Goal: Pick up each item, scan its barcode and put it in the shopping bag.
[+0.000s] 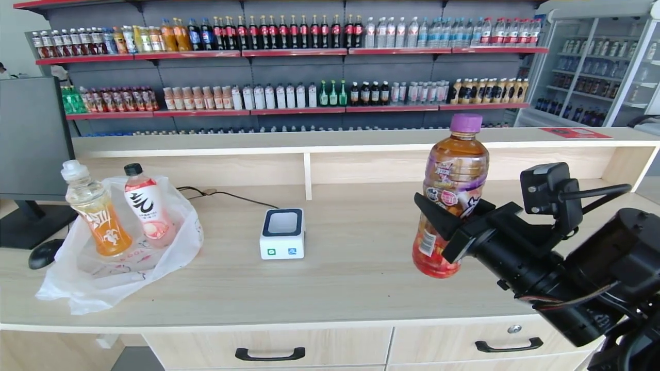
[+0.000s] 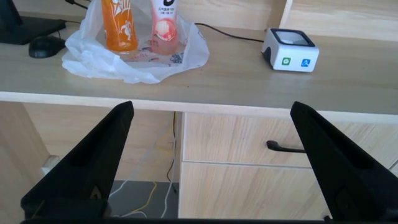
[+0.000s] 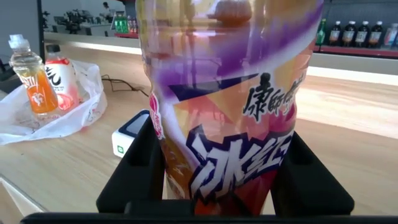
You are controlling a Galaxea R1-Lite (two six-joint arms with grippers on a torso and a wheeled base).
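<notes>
My right gripper [image 1: 454,219] is shut on a purple-capped tea bottle [image 1: 450,196], held upright in the air above the right part of the counter. The bottle's purple label [image 3: 236,130] sits between the black fingers [image 3: 134,171]. A white barcode scanner [image 1: 282,233] rests mid-counter, left of the held bottle, also seen as the scanner [image 2: 290,50]. The white plastic shopping bag [image 1: 111,273] lies at the left with an orange drink bottle [image 1: 95,208] and a pink-labelled bottle [image 1: 147,206] standing in it. My left gripper [image 2: 211,165] hangs open below the counter's front edge, facing the drawers.
A monitor [image 1: 31,134] on its stand and a black mouse [image 1: 45,253] occupy the far left. A cable [image 1: 227,196] runs behind the scanner. A raised wooden ledge [image 1: 330,141] borders the counter's back. Drawers with black handles [image 1: 270,354] lie under the front edge.
</notes>
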